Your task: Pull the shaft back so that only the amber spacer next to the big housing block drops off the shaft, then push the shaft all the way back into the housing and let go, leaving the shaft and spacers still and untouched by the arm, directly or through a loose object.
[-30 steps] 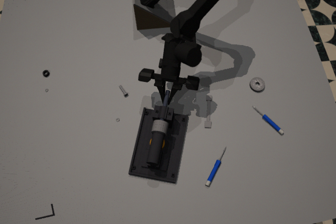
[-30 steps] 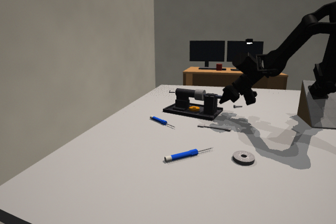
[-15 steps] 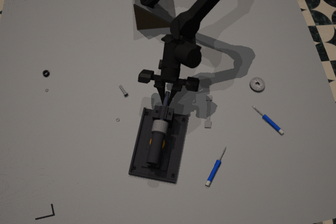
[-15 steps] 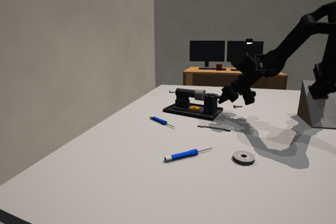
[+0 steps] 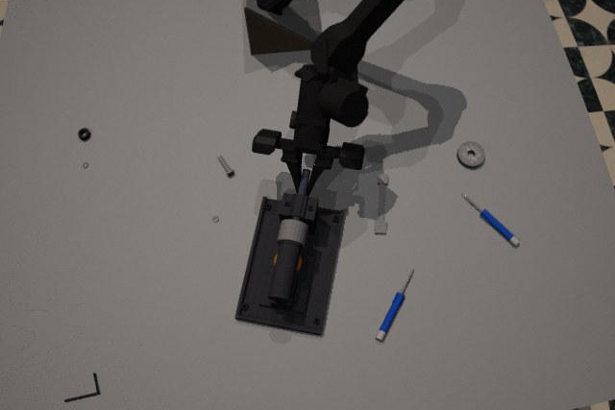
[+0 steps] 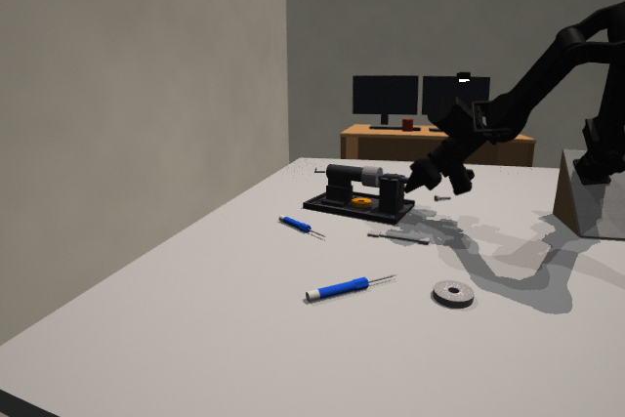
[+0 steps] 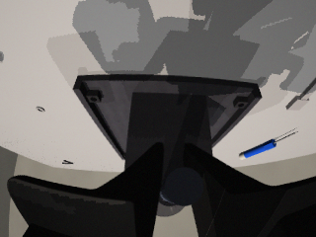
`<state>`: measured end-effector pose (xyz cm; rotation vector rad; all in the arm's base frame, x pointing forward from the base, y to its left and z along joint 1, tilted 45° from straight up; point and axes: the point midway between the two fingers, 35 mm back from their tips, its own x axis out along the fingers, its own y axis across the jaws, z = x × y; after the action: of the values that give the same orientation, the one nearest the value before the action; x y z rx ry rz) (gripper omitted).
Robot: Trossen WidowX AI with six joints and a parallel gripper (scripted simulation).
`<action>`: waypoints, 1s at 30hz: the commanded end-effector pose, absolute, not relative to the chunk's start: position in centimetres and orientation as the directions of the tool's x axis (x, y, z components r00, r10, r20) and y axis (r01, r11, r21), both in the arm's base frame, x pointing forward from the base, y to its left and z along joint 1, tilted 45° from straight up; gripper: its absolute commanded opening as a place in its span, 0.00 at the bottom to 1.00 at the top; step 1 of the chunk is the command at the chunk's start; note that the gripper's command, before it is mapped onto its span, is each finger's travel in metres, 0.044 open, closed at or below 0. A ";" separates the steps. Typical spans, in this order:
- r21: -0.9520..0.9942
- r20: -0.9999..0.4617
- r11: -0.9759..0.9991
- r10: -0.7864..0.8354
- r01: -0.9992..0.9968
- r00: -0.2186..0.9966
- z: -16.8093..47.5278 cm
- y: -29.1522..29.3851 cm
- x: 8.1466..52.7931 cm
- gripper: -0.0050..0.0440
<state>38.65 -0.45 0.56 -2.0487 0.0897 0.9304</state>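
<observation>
One amber spacer (image 6: pixel 361 201) already lies on the base plate (image 5: pixel 251 280) under the shaft, so I judge the step in hand is the push home. My gripper (image 5: pixel 304 185) is clamped on the blue end of the shaft (image 5: pixel 305 178), just outside the small support block (image 5: pixel 300 207); the grey spacer (image 5: pixel 293 230) sits on the shaft between that block and the big housing (image 5: pixel 283 274). I'd drive straight along the shaft's line, no sideways load, stop when it seats, then open the fingers and back away clear of the small block without nudging the plate.
</observation>
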 end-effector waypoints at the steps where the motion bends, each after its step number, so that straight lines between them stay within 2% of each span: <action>1: -0.680 -0.638 -0.629 0.254 -0.377 0.727 0.7 -0.7 39.0 0.10; 30: -0.680 -0.638 -0.629 0.254 -0.377 0.727 0.6 -0.9 39.6 0.10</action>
<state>39.22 -0.66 0.44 -2.0486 0.0902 0.9292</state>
